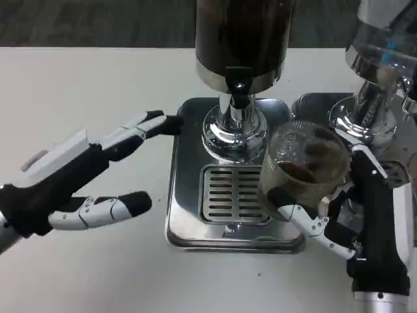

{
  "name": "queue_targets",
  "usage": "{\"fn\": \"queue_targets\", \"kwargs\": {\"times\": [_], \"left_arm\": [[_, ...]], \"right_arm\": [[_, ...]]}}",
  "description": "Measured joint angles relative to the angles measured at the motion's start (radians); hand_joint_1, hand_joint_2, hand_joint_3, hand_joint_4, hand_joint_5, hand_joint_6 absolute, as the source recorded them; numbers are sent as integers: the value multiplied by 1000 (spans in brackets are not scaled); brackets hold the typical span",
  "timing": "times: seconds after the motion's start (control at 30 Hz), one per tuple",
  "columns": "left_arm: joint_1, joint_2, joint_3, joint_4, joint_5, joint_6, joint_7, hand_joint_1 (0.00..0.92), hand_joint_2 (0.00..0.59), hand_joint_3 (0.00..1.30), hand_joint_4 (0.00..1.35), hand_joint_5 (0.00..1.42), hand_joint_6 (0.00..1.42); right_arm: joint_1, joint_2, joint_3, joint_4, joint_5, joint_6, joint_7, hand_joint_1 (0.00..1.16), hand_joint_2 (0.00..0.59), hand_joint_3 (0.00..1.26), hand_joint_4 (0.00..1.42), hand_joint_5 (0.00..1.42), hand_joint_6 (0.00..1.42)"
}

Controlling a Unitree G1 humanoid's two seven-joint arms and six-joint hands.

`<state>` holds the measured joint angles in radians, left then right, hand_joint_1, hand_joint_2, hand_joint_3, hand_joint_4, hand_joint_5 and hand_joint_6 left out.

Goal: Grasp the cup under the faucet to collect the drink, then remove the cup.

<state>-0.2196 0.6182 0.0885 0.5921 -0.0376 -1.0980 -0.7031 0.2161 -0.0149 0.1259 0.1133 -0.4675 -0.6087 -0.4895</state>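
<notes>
Head view, right robot hand (pixel 355 222): it grips the cup (pixel 303 171), with fingers (pixel 306 218) wrapped round the lower wall and the black palm against the cup's right side.
Head view, cup: clear ribbed glass with a little dark drink in the bottom. It is held above the right edge of the drip tray (pixel 234 195), to the right of the grille (pixel 231 193) and off the line of the faucet (pixel 238 88). Whether its base touches the tray I cannot tell.
Head view, left robot hand (pixel 85 176): spread and holding nothing. It hovers over the bench (pixel 85 85) left of the tray, with the upper fingertips (pixel 159 122) just beside the tray's left rim.
Head view, dispenser (pixel 241 39): a dark drink tank on a chrome stand, its spout pointing down at the grille. A second chrome dispenser (pixel 381 59) stands to the right, close behind the cup.
Handling, cup: probably stiff, smooth and fragile if it is glass. With so little liquid it should be light, though the drink can slosh.
Hold, cup: round the lower and middle wall looks soundest, kept upright, with fingers clear of the rim.
Stage, judged: the cup appears to be beside the faucet rather than under it.
Risk: knocking the cup against the neighbouring chrome stand.
</notes>
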Motion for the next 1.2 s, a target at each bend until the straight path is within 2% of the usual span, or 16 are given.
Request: {"fn": "queue_targets", "kwargs": {"times": [0.1, 0.27, 0.47, 0.7, 1.0, 1.2], "left_arm": [[32, 35, -12, -37, 3, -22, 0, 0, 174, 74, 0, 0, 29], [64, 63, -27, -76, 1, -34, 0, 0, 174, 74, 0, 0, 27], [108, 116, -34, -128, -25, -65, 0, 0, 174, 77, 0, 0, 25], [151, 173, -61, -191, -72, -105, 0, 0, 173, 91, 0, 0, 32], [193, 234, -75, -240, -117, -142, 0, 0, 173, 97, 0, 0, 37], [220, 255, -83, -261, -152, -164, 0, 0, 172, 103, 0, 0, 39]], "right_arm": [[23, -1, -1, -36, 3, 1, 23, 774, 205, 659, 796, 964, 1269], [49, 0, -3, -80, 6, 3, 53, 777, 203, 662, 811, 964, 1284], [97, -3, -2, -151, 22, 11, 110, 786, 206, 663, 795, 973, 1286], [158, -35, 0, -224, 35, 18, 193, 789, 207, 664, 796, 978, 1286], [211, -35, 10, -262, 43, 20, 236, 791, 205, 674, 812, 992, 1286], [221, -34, 17, -287, 43, 20, 245, 795, 196, 677, 813, 992, 1286]]}}
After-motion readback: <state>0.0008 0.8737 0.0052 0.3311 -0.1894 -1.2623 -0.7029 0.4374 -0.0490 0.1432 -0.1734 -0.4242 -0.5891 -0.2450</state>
